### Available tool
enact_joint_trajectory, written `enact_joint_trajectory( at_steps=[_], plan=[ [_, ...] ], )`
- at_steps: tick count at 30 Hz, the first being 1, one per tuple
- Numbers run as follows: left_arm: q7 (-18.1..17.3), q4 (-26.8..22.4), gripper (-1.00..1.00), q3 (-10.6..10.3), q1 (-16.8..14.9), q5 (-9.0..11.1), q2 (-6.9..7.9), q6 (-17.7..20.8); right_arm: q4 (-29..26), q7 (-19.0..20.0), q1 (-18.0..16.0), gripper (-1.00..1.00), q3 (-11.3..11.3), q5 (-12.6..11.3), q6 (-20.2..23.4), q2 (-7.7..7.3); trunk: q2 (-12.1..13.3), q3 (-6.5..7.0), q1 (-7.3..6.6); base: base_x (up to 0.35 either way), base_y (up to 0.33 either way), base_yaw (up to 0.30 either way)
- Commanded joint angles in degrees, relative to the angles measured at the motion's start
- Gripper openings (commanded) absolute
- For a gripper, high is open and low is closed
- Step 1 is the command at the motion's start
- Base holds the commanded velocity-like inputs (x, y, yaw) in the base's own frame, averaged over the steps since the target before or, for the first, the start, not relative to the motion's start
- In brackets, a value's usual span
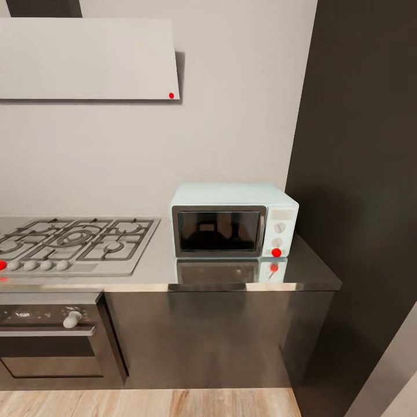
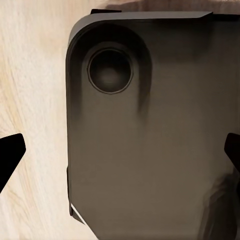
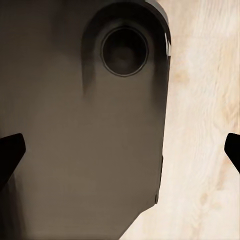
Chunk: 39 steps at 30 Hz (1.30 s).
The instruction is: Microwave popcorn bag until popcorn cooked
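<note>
Facing the small mint-blue microwave [image 1: 234,220] with its dark glass door shut on the grey brushed-steel countertop [image 1: 315,272], the left gripper [image 2: 120,152] and right gripper [image 3: 120,150] are held wide apart and empty over the pale wood floor [image 2: 35,75]. The door is judged stiff, best pulled at its edge beside the knob panel.

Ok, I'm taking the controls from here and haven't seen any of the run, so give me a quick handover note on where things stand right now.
Left gripper: open, holding nothing, hanging over the robot's dark base and the wood floor.
Right gripper: open and holding nothing too, same pose.
Microwave: door shut, standing on the countertop to the right of the gas hob, next to the tall dark cabinet.
Popcorn bag: not in sight from here.
Done: nothing that can be told; the dark glass hides the inside.
Left: find the bag, open the door, load it, shut, start the heating.
</note>
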Motion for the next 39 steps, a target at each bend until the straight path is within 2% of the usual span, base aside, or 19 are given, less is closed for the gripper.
enact_joint_trajectory(
  at_steps=[1, 6, 9, 12, 13, 15, 17, 19, 22, 26, 27, 29, 31, 33, 35, 39],
  plan=[
    [0.05, 0.0, 1.0, 0.09, -0.01, 0.17, -0.04, -0.12, 0.0, -0.01, -0.01, 1.0, 0.05, 0.03, -0.13, -0.09, -0.02, -0.05, 0.0, 0.002, 0.0, 0.0],
    [0.05, 0.0, 1.0, 0.09, -0.01, 0.16, -0.09, -0.14, -0.52, -0.09, -0.01, 1.0, 0.02, 0.13, -0.13, -0.35, -0.02, -0.05, 0.0, 0.0, 0.0, 0.0],
    [0.05, 0.0, 1.0, 0.09, -0.01, 0.1, -0.1, -0.16, -6.98, -0.03, -0.01, 1.0, 0.06, 0.41, 0.69, -0.53, -0.02, -0.05, 0.0, 0.0, 0.0, 0.0],
    [0.05, 0.0, 1.0, 0.09, -0.01, 0.15, -0.1, -0.16, -11.98, -0.05, -0.01, 1.0, -0.02, 4.29, 2.47, -0.52, -0.02, -0.05, 0.0, 0.0, 0.0, 0.0],
    [0.08, 0.0, 1.0, 0.09, -0.01, 0.16, -0.1, -0.16, -17.61, -0.05, -0.01, 1.0, -0.12, 6.42, 4.86, -0.46, -0.02, -0.05, 0.0, 0.0, 0.0, 0.0],
    [0.1, 0.0, 1.0, 0.09, -0.01, 0.17, -0.08, -0.16, -25.99, -0.03, -0.01, 1.0, -0.29, 7.49, 10.01, -0.35, -0.02, -0.05, 0.0, 0.0, 0.0, 0.0],
    [0.11, 0.0, 1.0, 0.09, -0.01, 0.17, -0.08, -0.16, -37.67, -0.01, -0.01, 1.0, -0.42, 7.88, 18.39, -0.27, -0.02, -0.05, 0.0, 0.0, 0.0, 0.0],
    [0.11, 0.0, 1.0, 0.09, -0.01, 0.17, -0.09, -0.16, -45.69, 0.11, -0.01, 1.0, -0.48, 7.94, 24.62, -0.28, -0.02, -0.05, 0.0, 0.0, 0.0, 0.0],
    [0.08, 0.0, 1.0, 0.09, -0.01, 0.14, -0.1, -0.16, -62.42, 0.45, -0.78, 1.0, -0.71, 8.01, 39.14, -0.4, -0.02, -0.05, 0.0, 0.0, 0.0, 0.0],
    [0.11, 0.0, 1.0, 0.09, -0.01, 0.09, -0.17, -0.16, -75.56, 0.38, -2.48, 1.0, -0.84, 8.01, 48.91, -0.41, -0.02, -0.05, 0.0, 0.0, 0.0, 0.0],
    [0.13, 0.0, 1.0, 0.09, -0.01, 0.11, -0.18, -0.16, -78.06, 0.36, -4.46, 1.0, -0.88, 8.01, 52.69, -0.37, -0.02, -0.05, 0.0, 0.0, 0.0, 0.0],
    [0.13, 0.0, 1.0, 0.09, -0.01, 0.13, -0.18, -0.16, -79.86, 0.36, -8.09, 1.0, -0.97, 8.01, 56.97, -0.35, -0.02, -0.05, 0.0, 0.0, 0.0, 0.0],
    [0.13, 0.0, 1.0, 0.09, -0.01, 0.16, -0.19, -0.11, -80.73, 0.14, -13.92, 1.0, -1.28, 7.99, 60.23, -0.33, -0.02, -0.05, 0.0, 0.0, 0.0, 0.0],
    [0.1, 0.0, 1.0, 0.09, -0.01, 0.17, -0.19, -0.09, -80.93, 0.04, -19.31, 1.0, -1.37, 8.01, 61.93, -0.29, -0.02, -0.05, 0.0, 0.0, 0.0, 0.0],
    [0.11, 0.0, 1.0, 0.09, -0.01, 0.17, -0.19, -0.08, -80.99, 0.02, -23.89, 1.0, -1.44, 8.01, 61.93, -0.26, -0.02, -0.05, 0.0, 0.0, 0.0, 0.0],
    [0.11, 0.0, 1.0, 0.09, -0.01, 0.17, -0.2, -0.07, -81.03, -0.05, -35.7, 1.0, -1.48, 8.01, 61.93, -0.24, -0.02, -0.05, 0.0, 0.0, 0.0, 0.0]
  ],
)
